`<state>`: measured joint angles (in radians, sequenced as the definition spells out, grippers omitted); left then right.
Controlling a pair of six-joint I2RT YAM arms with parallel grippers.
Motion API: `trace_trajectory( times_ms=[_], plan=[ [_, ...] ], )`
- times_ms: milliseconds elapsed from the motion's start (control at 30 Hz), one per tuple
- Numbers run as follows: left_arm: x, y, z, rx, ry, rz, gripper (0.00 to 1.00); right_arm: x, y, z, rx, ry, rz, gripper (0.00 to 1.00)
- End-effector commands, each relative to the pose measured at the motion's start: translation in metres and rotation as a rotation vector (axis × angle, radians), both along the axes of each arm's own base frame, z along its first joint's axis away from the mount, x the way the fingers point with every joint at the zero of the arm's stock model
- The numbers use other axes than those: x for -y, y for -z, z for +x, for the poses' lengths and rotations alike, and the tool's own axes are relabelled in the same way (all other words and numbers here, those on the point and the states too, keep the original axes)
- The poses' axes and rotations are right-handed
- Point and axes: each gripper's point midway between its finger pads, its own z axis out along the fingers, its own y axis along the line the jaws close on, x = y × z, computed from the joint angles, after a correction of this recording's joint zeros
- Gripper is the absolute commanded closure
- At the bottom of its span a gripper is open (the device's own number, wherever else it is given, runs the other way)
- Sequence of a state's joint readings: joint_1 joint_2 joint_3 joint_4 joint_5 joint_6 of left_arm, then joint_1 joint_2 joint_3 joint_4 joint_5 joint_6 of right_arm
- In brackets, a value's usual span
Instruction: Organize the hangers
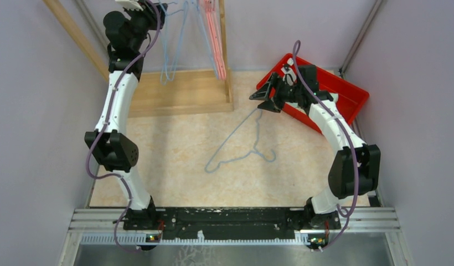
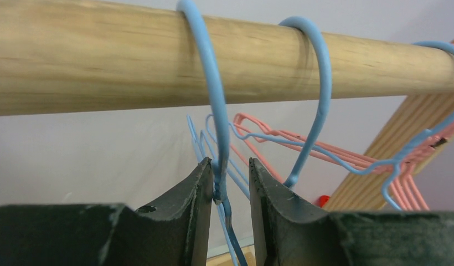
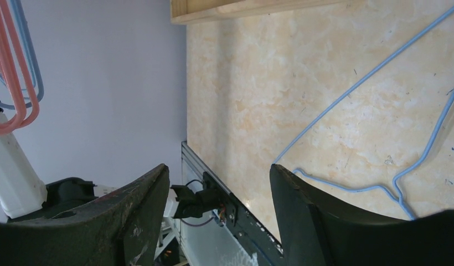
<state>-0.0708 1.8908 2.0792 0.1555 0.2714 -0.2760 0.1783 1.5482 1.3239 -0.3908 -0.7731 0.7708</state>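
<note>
Jaws of left gripper (image 2: 229, 166) narrowly flank blue wire hanger (image 2: 210, 83) at its twisted neck — right gripper (image 3: 219, 169) gapes empty.

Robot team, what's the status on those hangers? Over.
Left hand open, straddling neck of hung blue hanger on wooden rod. Right hand open, empty, over table. Loose blue hanger flat on table. Nothing blocking it.

The left arm (image 1: 118, 105) and right arm (image 1: 329, 123) wear curved white shells between boxy black joint housings, and a purple cable (image 1: 87, 162) loops loosely along each. The left gripper (image 2: 229, 166) and right gripper (image 3: 219, 169) have matte black, wedge-shaped, slightly scuffed fingers.
</note>
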Motion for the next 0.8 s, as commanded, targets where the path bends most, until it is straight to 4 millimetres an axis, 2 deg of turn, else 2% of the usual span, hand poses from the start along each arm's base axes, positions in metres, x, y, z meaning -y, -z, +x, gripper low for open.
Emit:
trace_trajectory(
  times_ms=[0,200,300,433,633,767],
  plan=[
    [0.045,0.026,0.003,-0.067,0.106,0.015,0.64,-0.002,-0.021,0.003,0.08,-0.011,0.026,0.33],
    [0.092,0.046,0.005,-0.107,0.168,0.045,0.63,-0.001,-0.02,0.001,0.081,-0.012,0.027,0.33],
    [0.102,0.05,0.002,-0.118,0.176,0.054,0.62,-0.001,-0.019,0.0,0.079,-0.012,0.025,0.33],
    [0.096,0.043,-0.007,-0.106,0.152,0.07,0.5,-0.001,-0.017,0.0,0.077,-0.015,0.026,0.33],
    [0.084,0.01,-0.032,-0.019,0.116,0.097,0.32,-0.003,-0.017,0.002,0.081,-0.021,0.033,0.33],
    [0.078,0.0,-0.043,-0.002,0.098,0.109,0.19,-0.003,-0.018,0.002,0.081,-0.024,0.037,0.33]
  ],
)
